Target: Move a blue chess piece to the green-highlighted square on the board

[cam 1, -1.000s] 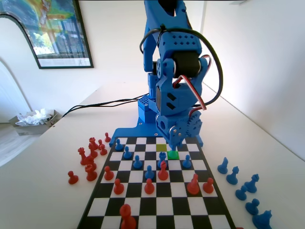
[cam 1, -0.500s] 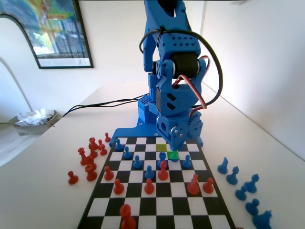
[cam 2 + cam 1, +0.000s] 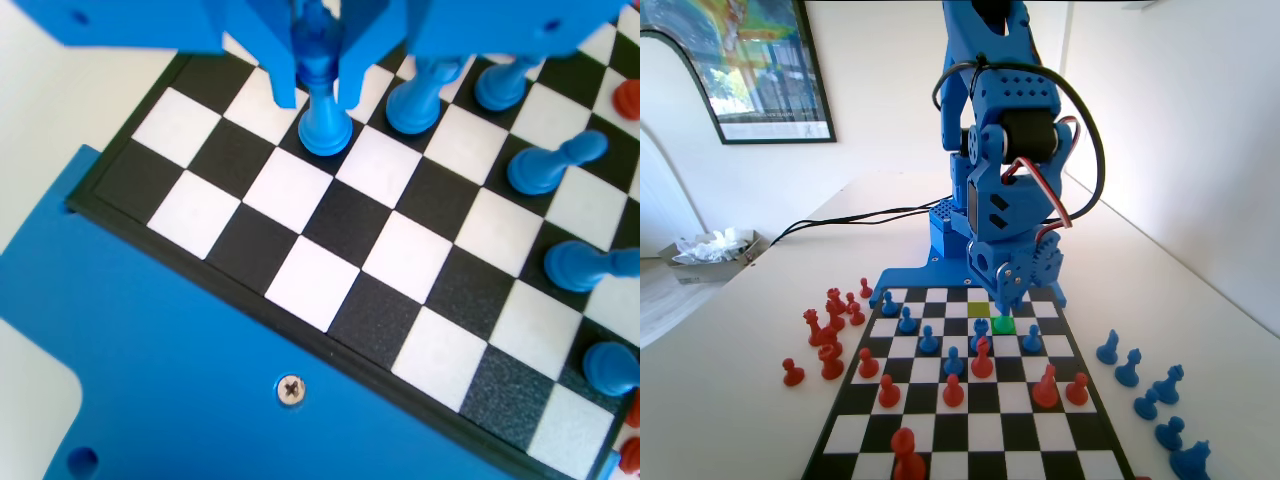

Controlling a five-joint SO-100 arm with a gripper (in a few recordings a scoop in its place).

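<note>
1. In the fixed view, the near end of the board (image 3: 970,430) holds red pieces (image 3: 906,452) scattered over its squares, with more red pieces off its left edge and blue pieces (image 3: 1127,368) on the table off its right edge.
2. Farther along, blue pawns (image 3: 928,340) stand in the rows toward the arm.
3. Beyond them lies the green square (image 3: 1003,324), with a duller yellow-olive square (image 3: 979,310) just behind and to its left.
4. The gripper (image 3: 1004,305) hangs low over the green square.
5. In the wrist view, the gripper (image 3: 318,90) has its two jaws close on either side of the blue piece (image 3: 322,110), pinching its upper part; the piece stands upright, its base on a board square.
</note>
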